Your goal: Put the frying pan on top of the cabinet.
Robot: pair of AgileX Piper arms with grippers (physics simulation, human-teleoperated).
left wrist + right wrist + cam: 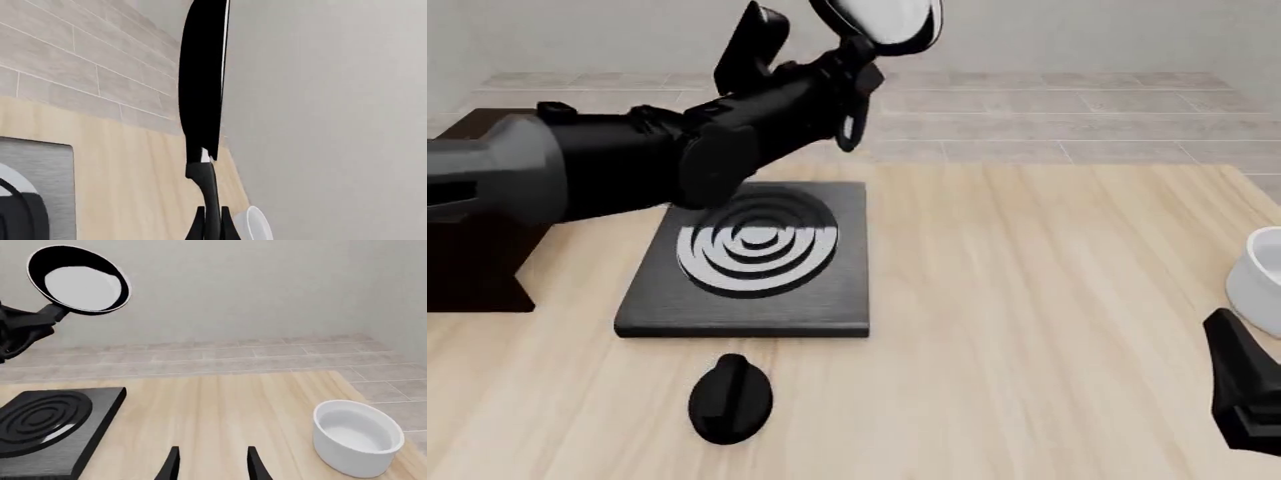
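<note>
Left gripper (851,62) is clamped on the handle of the frying pan (881,20), pan lifted high above the far edge of the stove plate (747,262), well clear of the table (1028,300). In the right wrist view the pan (79,281) is tipped up so its glossy white inside faces the near side; in the left wrist view it reads edge-on, a thin black sliver with the handle pinched between the fingers (198,225). My read: it's held this high to clear the cabinet (467,250), which sits at the far left of the table, so the arm would have to swing the pan left and level it before setting it down. Most of the cabinet is hidden behind the left arm, and its top is barely visible, so I can't judge how much landing space there is. The pan's upper rim is cut off in the front view. Right gripper (212,462) is idle near the right edge, jaws parted, holding nothing, just near of the white bowl (357,437). Black oval knob (731,398) lies near of the stove plate.
</note>
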